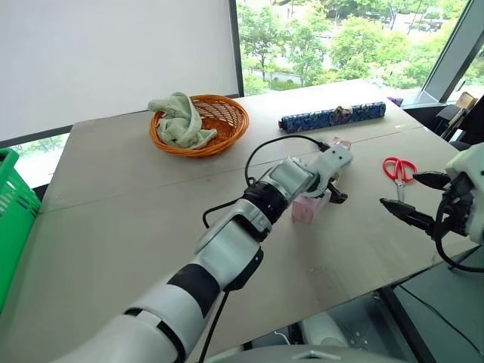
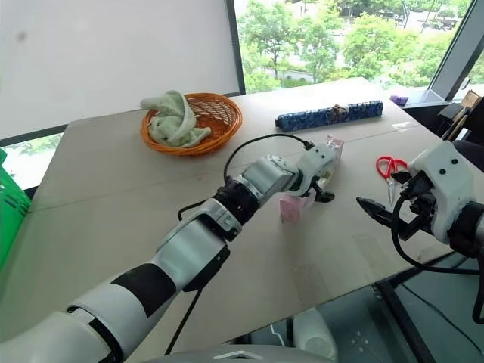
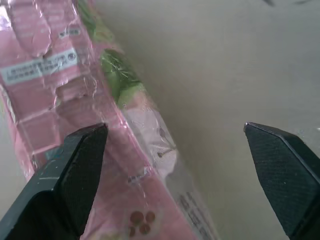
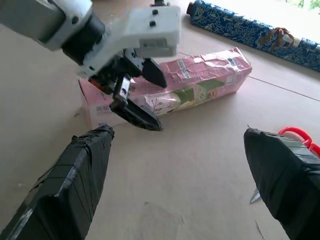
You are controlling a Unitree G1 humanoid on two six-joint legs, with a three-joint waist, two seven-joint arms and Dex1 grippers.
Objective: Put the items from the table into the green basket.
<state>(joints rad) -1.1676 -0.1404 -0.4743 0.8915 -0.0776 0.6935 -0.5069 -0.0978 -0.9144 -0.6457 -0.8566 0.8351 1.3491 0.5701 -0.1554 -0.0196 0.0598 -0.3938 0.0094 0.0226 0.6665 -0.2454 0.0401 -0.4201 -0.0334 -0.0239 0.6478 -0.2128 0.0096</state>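
Note:
A long pink wrapped pack (image 4: 205, 82) lies on the grey-beige table (image 1: 136, 227), right of its middle. My left gripper (image 1: 333, 187) reaches across to it and is open. In the left wrist view the pack (image 3: 65, 95) sits close under one finger (image 3: 75, 175), while the other finger (image 3: 282, 170) is over bare table. Nothing is gripped. My right gripper (image 1: 412, 195) hovers open and empty near the table's right edge, a little way from the pack. The green basket (image 1: 11, 212) stands at the far left edge of the table.
A round orange wicker basket (image 1: 219, 121) with a pale green cloth (image 1: 178, 119) sits at the back. A long blue patterned roll (image 1: 333, 117) lies at the back right. Red-handled scissors (image 1: 398, 170) lie just beyond the right gripper. The table's front edge drops off at the lower right.

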